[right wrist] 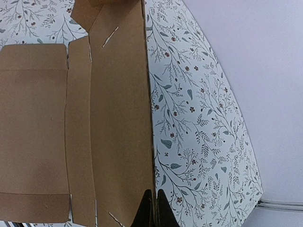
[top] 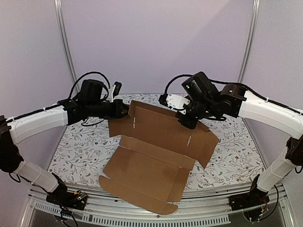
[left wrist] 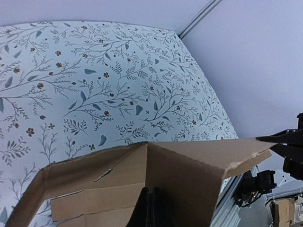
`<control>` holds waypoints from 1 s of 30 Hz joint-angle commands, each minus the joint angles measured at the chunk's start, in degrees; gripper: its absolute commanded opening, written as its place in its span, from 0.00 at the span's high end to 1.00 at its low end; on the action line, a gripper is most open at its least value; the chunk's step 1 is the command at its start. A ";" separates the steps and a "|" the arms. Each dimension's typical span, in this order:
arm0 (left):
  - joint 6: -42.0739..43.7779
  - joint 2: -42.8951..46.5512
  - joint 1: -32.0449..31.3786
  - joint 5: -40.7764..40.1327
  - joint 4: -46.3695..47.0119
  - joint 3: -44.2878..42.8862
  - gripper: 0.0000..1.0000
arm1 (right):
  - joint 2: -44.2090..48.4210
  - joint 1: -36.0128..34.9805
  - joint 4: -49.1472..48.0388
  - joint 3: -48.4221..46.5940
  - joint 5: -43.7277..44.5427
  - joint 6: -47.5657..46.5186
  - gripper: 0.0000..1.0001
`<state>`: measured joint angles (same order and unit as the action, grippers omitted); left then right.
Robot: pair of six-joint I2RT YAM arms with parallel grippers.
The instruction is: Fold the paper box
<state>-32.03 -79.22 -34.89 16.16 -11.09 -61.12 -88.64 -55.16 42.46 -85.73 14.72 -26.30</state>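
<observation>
The box (top: 156, 142) is held mostly unfolded above the surface (top: 78, 149). The left tool (top: 125, 110) and right tool (top: 185, 123) are each clenching its far panel, holding it tilted up; seemingly all folds are remaining.

The paper box (top: 156, 156) is held unfolded above mid-table (top: 75, 151), its near flap overhanging the table's front edge. The left gripper (top: 124, 109) pinches the box's far left edge, and the right gripper (top: 184, 122) pinches its far right edge.
</observation>
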 commanded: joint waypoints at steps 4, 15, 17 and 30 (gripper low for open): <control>-1.30 -2.81 -3.11 3.41 3.70 -2.37 1.00 | -0.83 -0.87 -4.91 1.99 1.30 3.30 1.00; 0.93 -3.11 -3.51 -1.57 0.46 -2.40 1.00 | -0.89 -1.37 -6.78 5.05 2.86 4.25 1.00; 1.50 -2.35 -3.43 -3.49 -1.06 -1.73 1.00 | -1.17 -1.42 -6.87 5.46 4.35 3.91 1.00; 3.55 -0.16 -3.43 -15.37 -8.17 5.97 0.96 | -6.10 0.75 -4.60 3.05 8.14 5.21 1.00</control>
<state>-30.06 -79.75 -37.85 6.90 -15.79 -58.13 -93.01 -55.72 36.84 -80.99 23.86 -23.18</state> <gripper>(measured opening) 0.036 0.006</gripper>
